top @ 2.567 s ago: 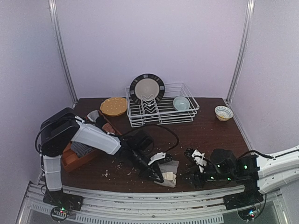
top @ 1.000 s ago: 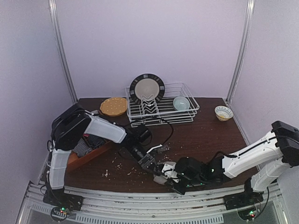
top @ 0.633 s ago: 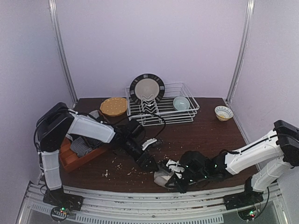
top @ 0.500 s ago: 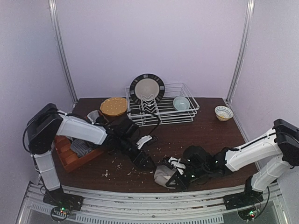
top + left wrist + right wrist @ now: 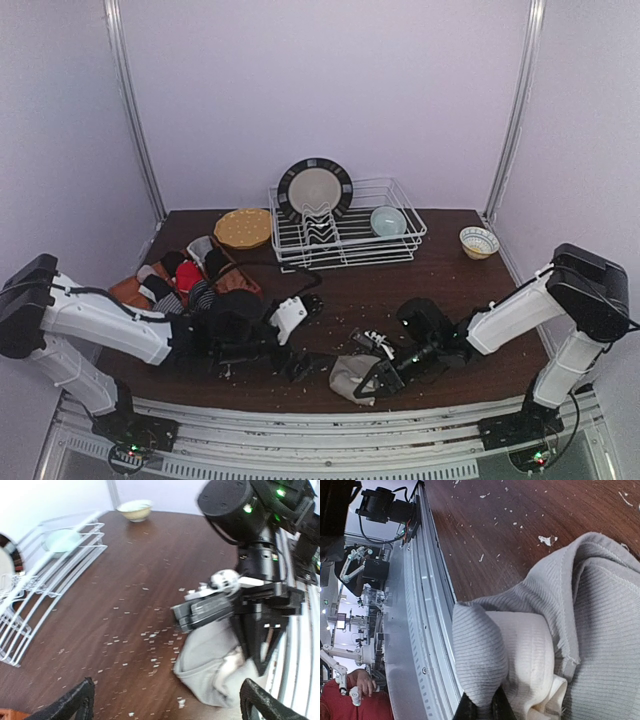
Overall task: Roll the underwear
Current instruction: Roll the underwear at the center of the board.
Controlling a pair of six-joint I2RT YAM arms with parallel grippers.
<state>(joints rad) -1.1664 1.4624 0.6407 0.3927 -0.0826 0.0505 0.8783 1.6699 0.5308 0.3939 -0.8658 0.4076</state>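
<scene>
Right gripper pinches a fold of the grey underwear, which lies bunched on the table near its front edge. The left gripper stands wide and empty, the garment just ahead of its fingers and not touching them. The ribbed cloth looks light, soft and limp. It will likely sag and unroll, so a hold on the thick folded hem should serve best.

The right gripper pinches a fold of the grey underwear between its dark fingertips. Just beyond the tips, a cream inner layer bulges out. Further off lies the brown table, flecked with pale crumbs. A metal rail runs alongside.
</scene>
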